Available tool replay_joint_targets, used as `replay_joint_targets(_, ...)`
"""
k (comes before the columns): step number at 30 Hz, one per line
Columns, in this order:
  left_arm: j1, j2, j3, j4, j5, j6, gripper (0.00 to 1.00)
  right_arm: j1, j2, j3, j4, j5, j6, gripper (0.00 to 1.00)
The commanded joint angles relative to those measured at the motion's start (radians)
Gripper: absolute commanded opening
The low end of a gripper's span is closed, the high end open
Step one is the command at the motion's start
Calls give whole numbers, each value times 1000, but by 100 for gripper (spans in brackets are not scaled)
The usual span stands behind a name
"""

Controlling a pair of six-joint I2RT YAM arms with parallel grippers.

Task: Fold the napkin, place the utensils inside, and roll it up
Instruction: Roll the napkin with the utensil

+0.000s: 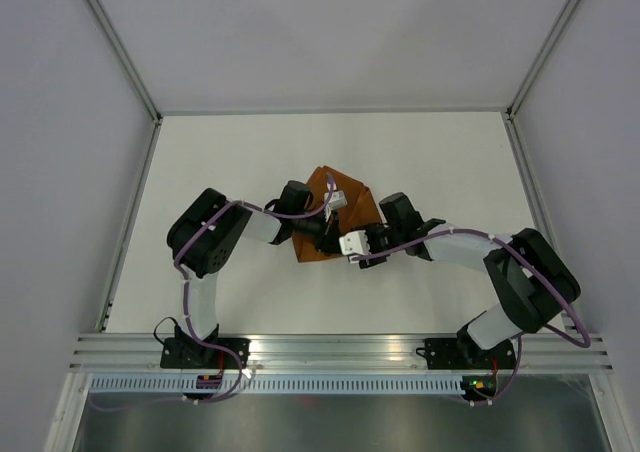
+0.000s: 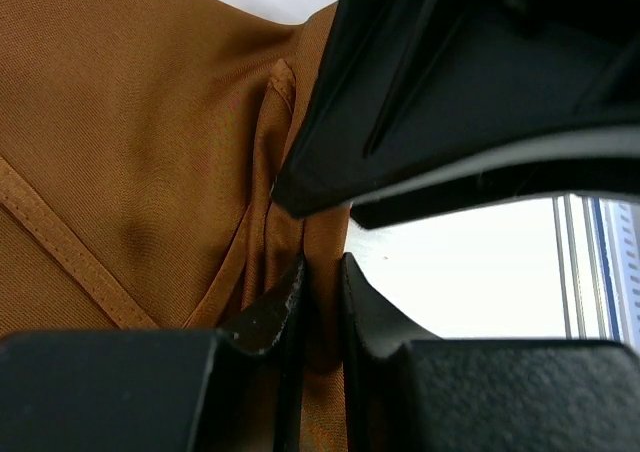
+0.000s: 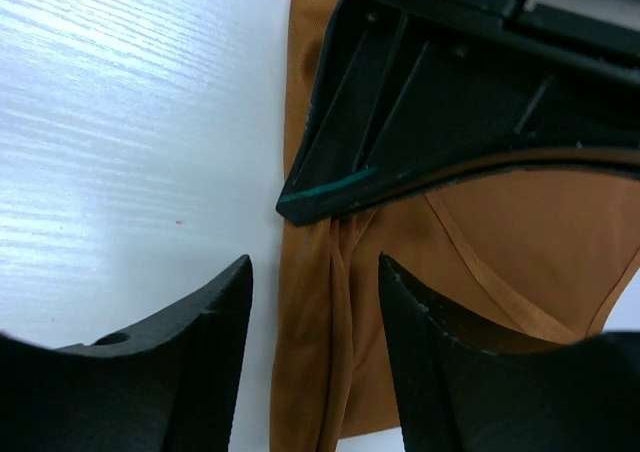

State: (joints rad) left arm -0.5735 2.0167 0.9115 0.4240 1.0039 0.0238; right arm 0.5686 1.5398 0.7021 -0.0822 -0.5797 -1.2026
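Mostly the rust-orange cloth napkin is covered in the top view: both wrists sit over its middle, so the full outline and any fold lines there cannot be read. It lies about mid white tabletop, one corner pointing to the far side; the visible part stretches from near-left to far-right.

In the left wrist view the left claw has its fingers nearly together, clamped on a thin gathered ridge of the napkin. The ridge runs straight away from the camera and disappears under the black body of the other claw, which blocks the upper right of that view. A hemmed edge crosses diagonally at lower left.

In the right wrist view the right claw has its fingers apart, straddling the same pleated ridge at the napkin's edge. I cannot tell whether the pads touch the cloth. The ridge's far end is hidden under the left claw, and the napkin's right side is cut off by the frame.
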Motion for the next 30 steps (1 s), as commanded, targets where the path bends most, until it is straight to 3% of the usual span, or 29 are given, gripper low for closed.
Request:
replay_joint_targets(1,1,47,-8,-85,7,-9,2,36,34,-1,65,47,-29,57)
replay_joint_targets(10,3,37,-8,-100,9,-2,2,60,111,94,-75,107,-72,53)
replay_joint_targets(11,4,36,-8,-102,9,-1,2,59,118,105,-89,110,-68,50)
replay_joint_targets(13,6,34,-10,-102,7,4,2,59,138,135,-137,119,-74,35)
replay_joint_targets(15,4,27,-13,-91,4,1,2,60,141,146,-160,123,-81,30)
replay_joint_targets(19,9,11,-19,-77,-7,-1,11,59,163,183,-284,124,-103,22)
replay_joint_targets(23,11,-19,-34,-45,-57,-7,27,60,226,275,-436,116,-114,13)
replay_joint_targets(30,12,-143,-88,12,-207,-5,34,53,333,401,-616,101,-95,9)
